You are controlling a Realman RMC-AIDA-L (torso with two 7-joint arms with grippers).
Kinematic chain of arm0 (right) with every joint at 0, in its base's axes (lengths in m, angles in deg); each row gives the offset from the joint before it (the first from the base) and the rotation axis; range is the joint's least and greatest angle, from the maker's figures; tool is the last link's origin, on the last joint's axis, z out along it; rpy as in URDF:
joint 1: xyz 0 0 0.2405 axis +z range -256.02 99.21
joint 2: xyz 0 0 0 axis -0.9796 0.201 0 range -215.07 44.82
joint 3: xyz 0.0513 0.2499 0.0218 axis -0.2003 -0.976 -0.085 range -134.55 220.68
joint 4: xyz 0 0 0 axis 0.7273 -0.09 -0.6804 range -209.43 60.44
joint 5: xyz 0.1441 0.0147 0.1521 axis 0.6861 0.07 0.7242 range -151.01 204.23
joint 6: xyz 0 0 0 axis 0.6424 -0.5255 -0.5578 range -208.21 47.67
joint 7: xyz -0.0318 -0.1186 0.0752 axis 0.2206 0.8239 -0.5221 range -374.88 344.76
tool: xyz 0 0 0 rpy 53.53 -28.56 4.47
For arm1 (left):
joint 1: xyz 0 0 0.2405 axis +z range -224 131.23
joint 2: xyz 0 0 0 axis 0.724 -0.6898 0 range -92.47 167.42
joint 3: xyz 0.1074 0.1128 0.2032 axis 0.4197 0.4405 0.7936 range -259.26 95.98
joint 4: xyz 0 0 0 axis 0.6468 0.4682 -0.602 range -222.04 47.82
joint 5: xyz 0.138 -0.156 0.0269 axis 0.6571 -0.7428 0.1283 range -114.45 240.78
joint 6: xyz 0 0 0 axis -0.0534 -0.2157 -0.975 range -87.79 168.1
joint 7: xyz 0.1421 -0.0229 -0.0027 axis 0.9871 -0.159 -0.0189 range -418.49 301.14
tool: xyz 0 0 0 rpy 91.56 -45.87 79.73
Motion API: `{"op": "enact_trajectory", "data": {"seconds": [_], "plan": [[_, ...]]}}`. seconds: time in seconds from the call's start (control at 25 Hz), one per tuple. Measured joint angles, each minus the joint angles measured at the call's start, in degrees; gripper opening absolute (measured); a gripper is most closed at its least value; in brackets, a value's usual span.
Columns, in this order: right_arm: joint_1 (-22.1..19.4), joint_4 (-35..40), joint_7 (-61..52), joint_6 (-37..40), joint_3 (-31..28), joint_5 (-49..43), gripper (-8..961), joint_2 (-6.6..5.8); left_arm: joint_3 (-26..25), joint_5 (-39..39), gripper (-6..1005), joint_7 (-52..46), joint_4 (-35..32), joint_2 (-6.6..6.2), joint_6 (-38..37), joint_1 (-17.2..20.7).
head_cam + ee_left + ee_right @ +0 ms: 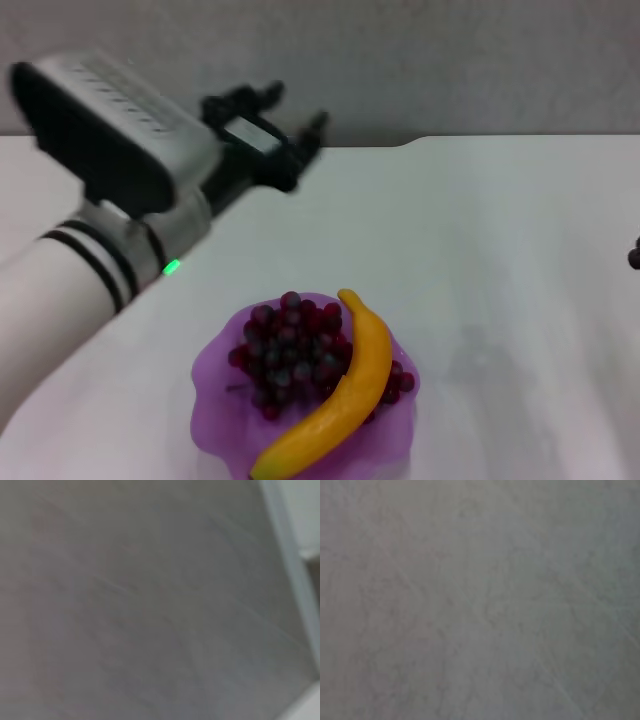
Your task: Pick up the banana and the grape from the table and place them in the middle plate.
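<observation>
Head view: the banana point(345, 400) lies curved across the bunch of grapes point(292, 350), both inside the purple scalloped plate point(215, 410) on the white worktop point(480, 260), so placement appears complete. The left gripper point(270, 118) is raised well apart from the plate toward the far edge, its fingers spread and empty; the right gripper shows only as a dark sliver at the right border, its state indeterminable. The banana looks stiff, glossy and probably slippery, best grasped mid-length, whereas the soft grapes would suit a hold near the stem.
</observation>
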Motion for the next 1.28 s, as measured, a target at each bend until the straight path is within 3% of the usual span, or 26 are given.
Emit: {"op": "enact_trajectory", "data": {"seconds": [0.2, 0.32, 0.44, 0.68, 0.96, 1.16, 1.28], "plan": [[0.88, 0.19, 0.0, -1.83, 0.88, 0.02, 10, 0.0, -1.77, -3.26, 539, -0.79, -7.05, 0.05, -16.22, 1.22], [1.01, 0.2, 0.0, -2.61, 0.89, 0.12, 11, 0.0, -2.22, -7.17, 399, -2.55, -13.38, -0.03, -30.36, 2.24], [1.01, 0.22, 0.0, -2.66, 0.89, 0.41, 12, 0.0, -2.02, -7.56, 393, -3.5, -22.02, 0.04, -45.28, 2.35], [0.55, 0.77, 0.0, -2.7, 0.43, 0.77, 13, 0.01, -1.64, -7.43, 328, -10.35, -37.09, 0.14, -64.14, 1.24], [0.42, 0.91, 0.0, -2.72, 0.45, 1.63, 14, 0.08, -1.09, -4.98, 190, -15.7, -53.62, 0.1, -70.09, -3.55], [0.47, 1.01, 0.0, -2.72, 0.4, 1.64, 14, 0.08, 0.57, -3.68, 26, -17.9, -59.02, 0.2, -69.87, -5.1], [0.5, 1.37, -0.07, -2.72, 0.38, 1.61, 14, 0.09, 1.46, -3.71, 33, -19.73, -62.17, 0.23, -69.71, -6.26]]}}
